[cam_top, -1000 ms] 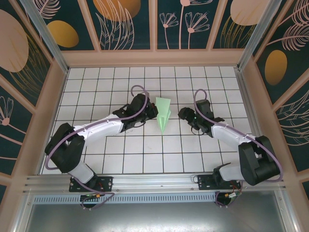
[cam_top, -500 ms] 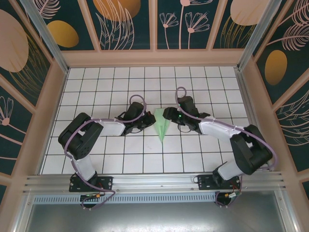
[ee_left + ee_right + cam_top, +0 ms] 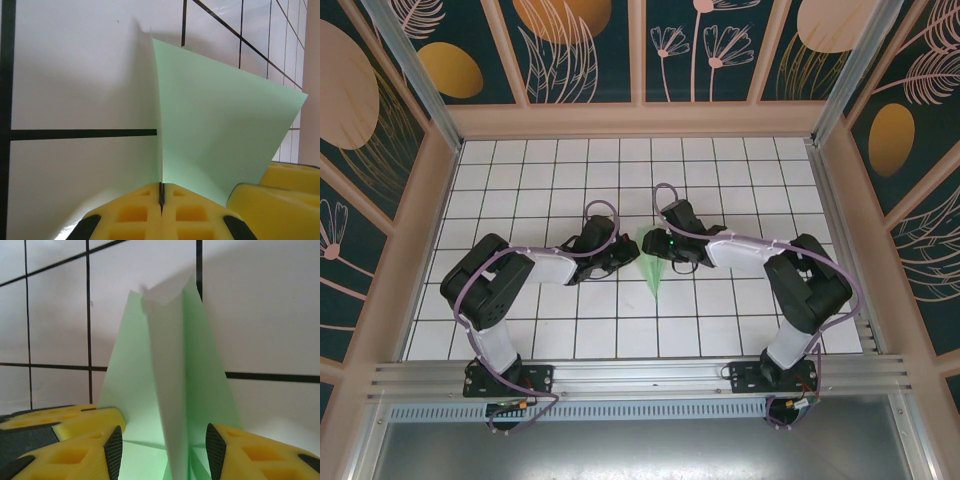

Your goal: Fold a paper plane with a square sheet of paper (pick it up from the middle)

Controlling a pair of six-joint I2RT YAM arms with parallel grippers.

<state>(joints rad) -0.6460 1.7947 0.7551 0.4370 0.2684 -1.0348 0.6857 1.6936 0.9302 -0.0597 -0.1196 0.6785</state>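
Note:
The paper plane (image 3: 654, 272) is a pale mint-green dart lying mid-table with its nose toward the near edge. My left gripper (image 3: 625, 254) is at its left side. In the left wrist view, the left gripper (image 3: 161, 192) is shut, and the plane's (image 3: 215, 125) thin edge rises straight out of the seam between the jaws. My right gripper (image 3: 656, 246) reaches in from the right, over the plane's wide end. In the right wrist view, the right gripper (image 3: 165, 452) is open and straddles the plane's (image 3: 170, 370) raised centre fold. Its pads (image 3: 114, 452) stand apart from the paper.
The white gridded table (image 3: 550, 170) is boxed in by raised tan walls (image 3: 640, 120). The two grippers sit almost against each other at the plane. A yellow finger (image 3: 272, 192) of the right gripper shows in the left wrist view.
The right arm has swung left onto the plane and its jaws have narrowed. The left arm lowered its shut gripper. The plane looks narrower and sits slightly nearer.

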